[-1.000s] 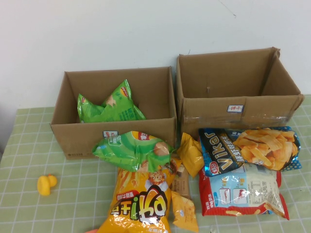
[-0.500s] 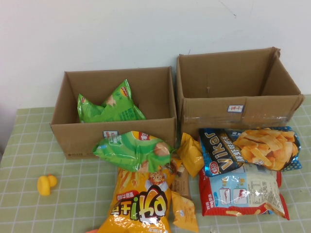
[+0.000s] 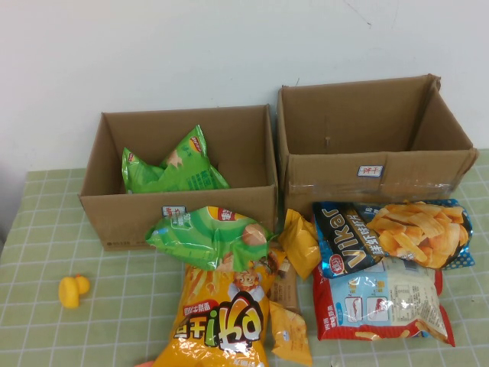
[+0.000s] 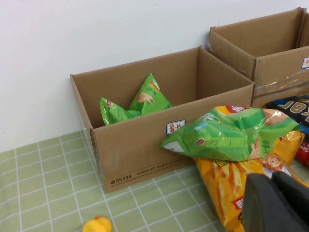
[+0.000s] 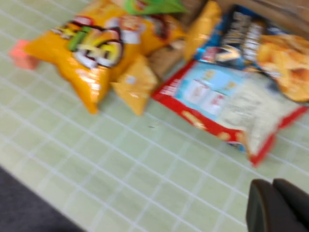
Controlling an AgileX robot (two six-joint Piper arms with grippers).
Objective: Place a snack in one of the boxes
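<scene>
Two open cardboard boxes stand at the back: the left box (image 3: 114,222) holds a green chip bag (image 3: 174,170), the right box (image 3: 336,183) looks empty. In front lies a snack pile: a green bag (image 3: 210,235), a big orange bag (image 3: 225,317), a blue Vilker bag (image 3: 393,235), a red-and-white bag (image 3: 382,300) and small yellow packs (image 3: 300,243). Neither gripper shows in the high view. My left gripper (image 4: 273,193) is shut and empty in front of the orange bag (image 4: 227,179). My right gripper (image 5: 273,198) is shut and empty over bare cloth near the red-and-white bag (image 5: 231,104).
A yellow toy duck (image 3: 73,290) sits on the green checked cloth at the front left. A small pink thing (image 5: 19,53) lies beside the orange bag's lower end. A white wall rises behind the boxes.
</scene>
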